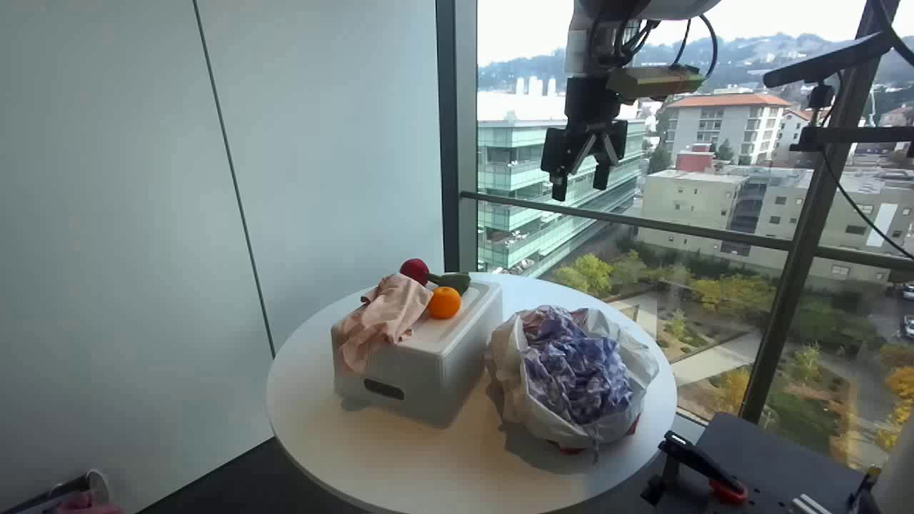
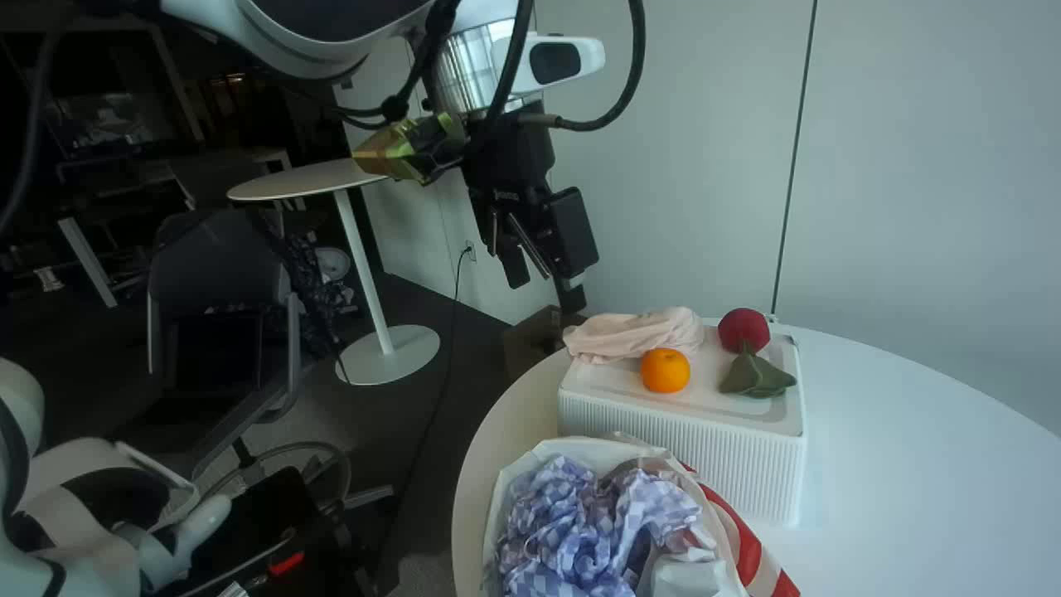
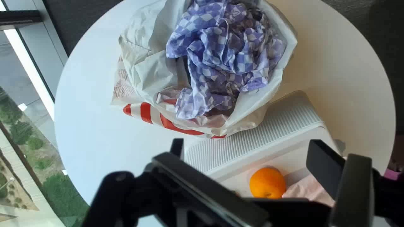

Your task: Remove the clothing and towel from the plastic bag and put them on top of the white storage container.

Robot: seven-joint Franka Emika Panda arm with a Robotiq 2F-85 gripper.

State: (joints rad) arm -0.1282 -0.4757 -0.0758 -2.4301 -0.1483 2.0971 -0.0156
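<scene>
Four things take up room on top of the white storage container (image 1: 428,378): a pale pink cloth (image 1: 389,314) spilling over one edge and down the side, an orange fruit (image 1: 444,303) right beside it, a red ball (image 1: 414,271), and a dark green leafy piece (image 2: 756,377) up against the ball. Close by on the same round white bench (image 1: 321,442) sits the plastic bag (image 3: 148,72), red stripes low on its side; I can't tell whether bag and container touch. The bag's mouth gapes upward, and the clothing (image 3: 221,53), checked purple-blue and white, lies bunched inside with crumpled plastic standing around it. In the wrist view the bag's edge hides part of the container's ribbed side. The jaws hang well above the bench, parted wide. Space around looks tight: a pale wall (image 1: 343,143) rises close to the bench, a big window (image 1: 628,220) closes another side, and a dark platform (image 1: 778,457) stands near the edge. Loops of black cable (image 2: 638,41) dangle about the arm (image 2: 307,58). Further off are another round table (image 2: 298,180), on a single pedestal, and a grey chair (image 2: 191,274).
</scene>
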